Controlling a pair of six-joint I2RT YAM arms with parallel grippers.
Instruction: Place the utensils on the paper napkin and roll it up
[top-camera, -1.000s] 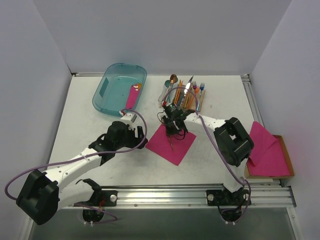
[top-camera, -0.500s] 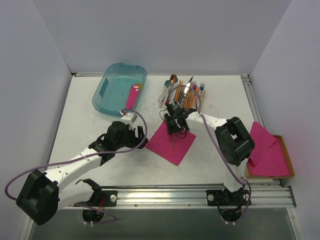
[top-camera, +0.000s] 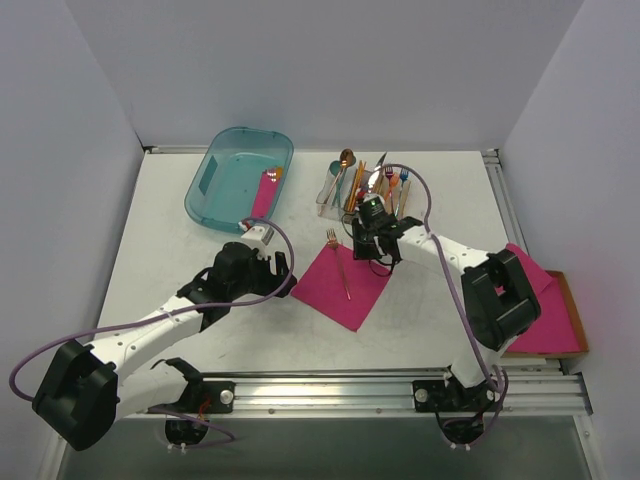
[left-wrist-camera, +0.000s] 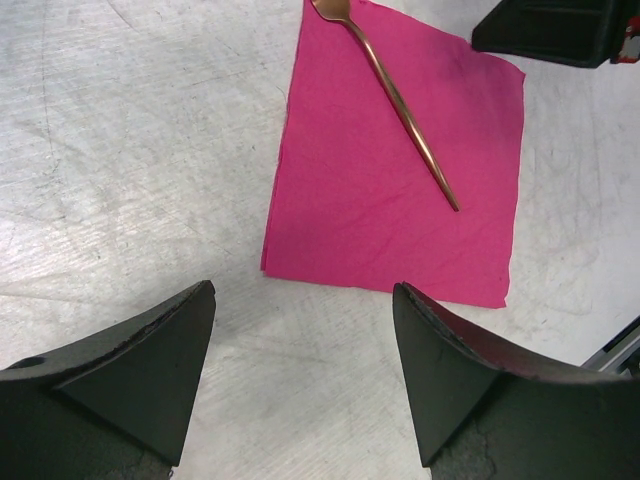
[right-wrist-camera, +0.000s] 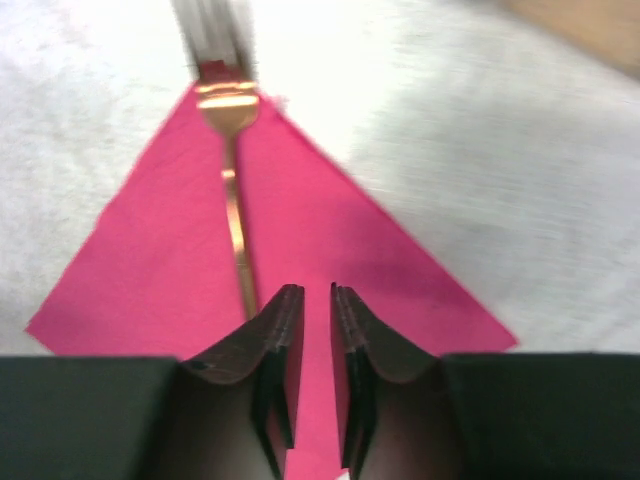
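The paper napkin (top-camera: 350, 290) lies flat as a diamond in mid table; it also shows in the left wrist view (left-wrist-camera: 390, 210) and the right wrist view (right-wrist-camera: 390, 260). One copper fork (top-camera: 340, 266) lies on it, head at the far-left corner and handle toward the centre; it shows in both wrist views (left-wrist-camera: 400, 100) (right-wrist-camera: 236, 235). My right gripper (top-camera: 370, 248) hovers over the napkin's right edge with its jaws a narrow gap apart and empty (right-wrist-camera: 310, 292). My left gripper (top-camera: 284, 272) is open and empty, just left of the napkin (left-wrist-camera: 305, 290).
A clear holder (top-camera: 365, 185) behind the napkin holds several more cutlery pieces, copper and coloured. A teal bin (top-camera: 225, 190) at the back left holds a pink roll (top-camera: 265, 192). A box with a stack of pink sheets (top-camera: 540, 310) sits at the right edge.
My right gripper has let go of the copper fork, which now lies on the napkin, and has pulled back to the right. The left arm has not moved.
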